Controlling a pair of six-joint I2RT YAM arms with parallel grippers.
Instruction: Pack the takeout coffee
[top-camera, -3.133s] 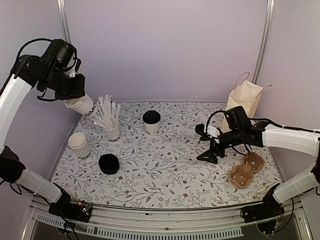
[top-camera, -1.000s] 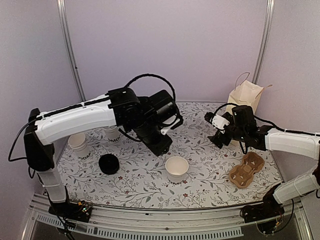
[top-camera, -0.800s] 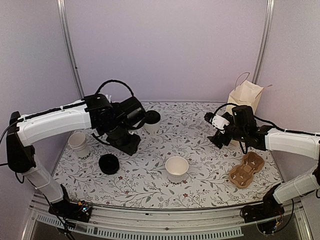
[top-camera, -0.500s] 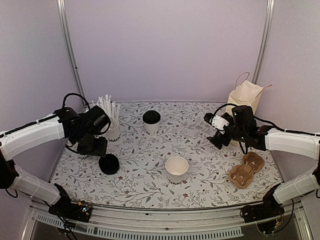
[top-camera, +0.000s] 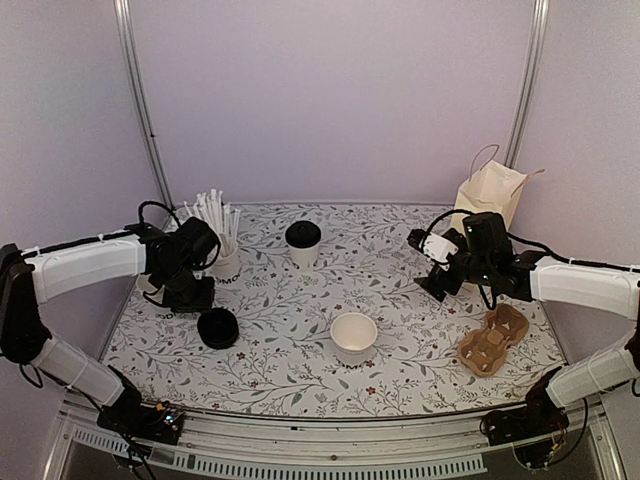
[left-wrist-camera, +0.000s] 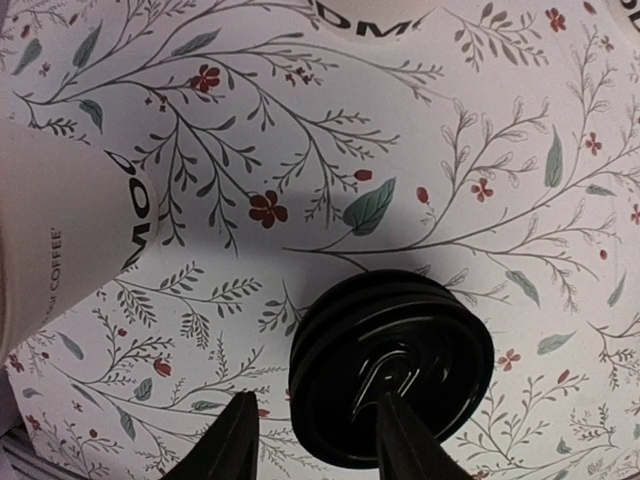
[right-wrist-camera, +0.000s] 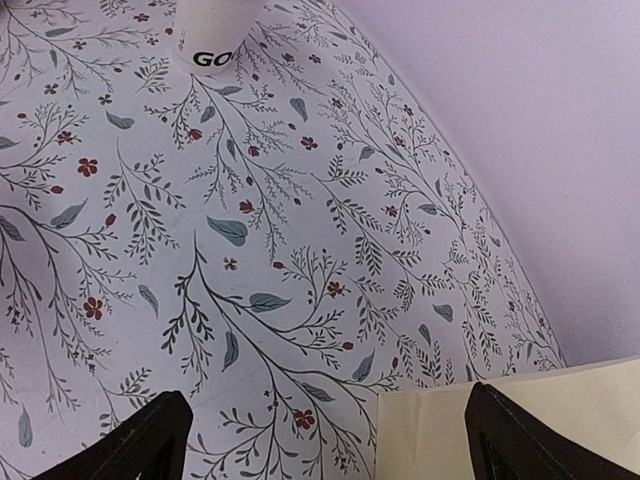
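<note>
The takeout coffee (top-camera: 303, 243), a white cup under a black lid, stands at the back middle of the table. A lidless white cup (top-camera: 354, 337) stands at front centre. My left gripper (top-camera: 200, 300) hovers at the left, just above a stack of black lids (top-camera: 217, 327). In the left wrist view that gripper (left-wrist-camera: 320, 445) is open and holds nothing: one of its fingers (left-wrist-camera: 408, 440) lies over the lid stack (left-wrist-camera: 392, 365), the other left of it. My right gripper (top-camera: 425, 265) hangs wide open near the paper bag (top-camera: 490, 195), empty (right-wrist-camera: 335, 440).
A white cup of sticks (top-camera: 220, 240) stands behind the left gripper, and a stacked white cup (left-wrist-camera: 60, 260) is close on its left. A brown cup carrier (top-camera: 494, 340) lies at front right. The right wrist view shows a cup base (right-wrist-camera: 215, 30) and the bag's edge (right-wrist-camera: 500, 430).
The left arm left the lidless cup at front centre and swung back left, down over the black lids. Its jaws opened wider, then narrowed. The right arm moved a little toward the back right, and its gripper turned.
</note>
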